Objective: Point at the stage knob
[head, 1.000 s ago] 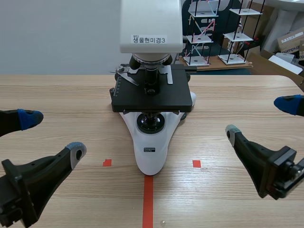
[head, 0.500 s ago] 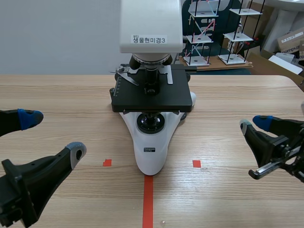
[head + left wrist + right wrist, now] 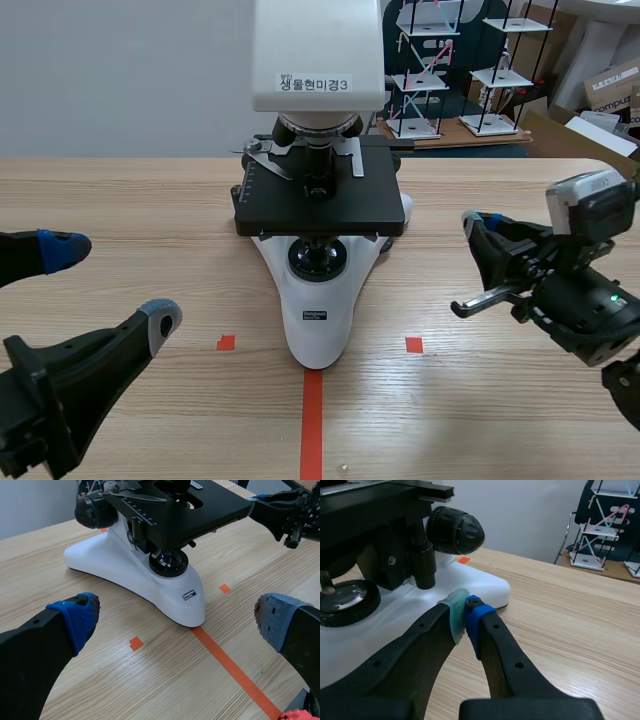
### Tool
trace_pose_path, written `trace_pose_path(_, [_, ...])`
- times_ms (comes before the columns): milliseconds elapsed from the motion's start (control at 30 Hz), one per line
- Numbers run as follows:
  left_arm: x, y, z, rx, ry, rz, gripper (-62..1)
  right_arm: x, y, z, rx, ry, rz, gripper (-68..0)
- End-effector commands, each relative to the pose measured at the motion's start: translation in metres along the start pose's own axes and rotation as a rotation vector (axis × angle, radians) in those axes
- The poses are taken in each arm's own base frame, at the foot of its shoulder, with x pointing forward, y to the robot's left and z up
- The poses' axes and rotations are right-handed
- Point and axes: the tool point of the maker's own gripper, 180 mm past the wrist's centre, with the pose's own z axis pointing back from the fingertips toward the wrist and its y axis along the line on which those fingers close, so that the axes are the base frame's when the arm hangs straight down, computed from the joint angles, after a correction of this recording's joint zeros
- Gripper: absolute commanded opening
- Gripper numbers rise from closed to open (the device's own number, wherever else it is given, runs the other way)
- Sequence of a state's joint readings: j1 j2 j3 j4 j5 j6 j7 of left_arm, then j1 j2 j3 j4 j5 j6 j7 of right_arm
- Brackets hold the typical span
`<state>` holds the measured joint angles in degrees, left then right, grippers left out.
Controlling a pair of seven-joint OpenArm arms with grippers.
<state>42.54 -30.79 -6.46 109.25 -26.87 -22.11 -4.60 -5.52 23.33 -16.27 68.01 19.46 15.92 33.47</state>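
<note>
A white microscope (image 3: pixel 318 300) with a black stage (image 3: pixel 320 205) stands mid-table. Its stage knob (image 3: pixel 424 564) hangs as a black stem under the stage's right side, below the big black focus knob (image 3: pixel 455 530). My right gripper (image 3: pixel 469 223) is shut on nothing, with its tips right of the stage and apart from it. In the right wrist view the right gripper (image 3: pixel 465 614) aims at the white base, a little short of the stage knob. My left gripper (image 3: pixel 110 282) stands open at the near left, holding nothing. In the left wrist view the left gripper (image 3: pixel 177 625) faces the microscope's front.
Wire model racks (image 3: pixel 430 70) and cardboard boxes (image 3: pixel 610 85) stand behind the table at the back right. Orange tape marks lie in front of the microscope. The table's right edge (image 3: pixel 625 170) is near the right arm.
The right gripper has shut and swung down and left toward the microscope's right side. The left arm and the microscope have not moved.
</note>
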Motion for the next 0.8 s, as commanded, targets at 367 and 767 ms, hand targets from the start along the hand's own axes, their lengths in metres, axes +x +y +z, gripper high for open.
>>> trace_pose_path(367, [0.009, -0.002, -0.001, -0.004, -0.032, 0.001, 1.4, 0.004, 0.015, -0.027, 0.015, -0.056, -0.068, -66.2])
trace_pose_path(767, [0.009, -0.002, -0.001, -0.004, -0.032, 0.001, 1.4, 0.008, 0.009, -0.029, -0.013, -0.077, -0.123, -66.2])
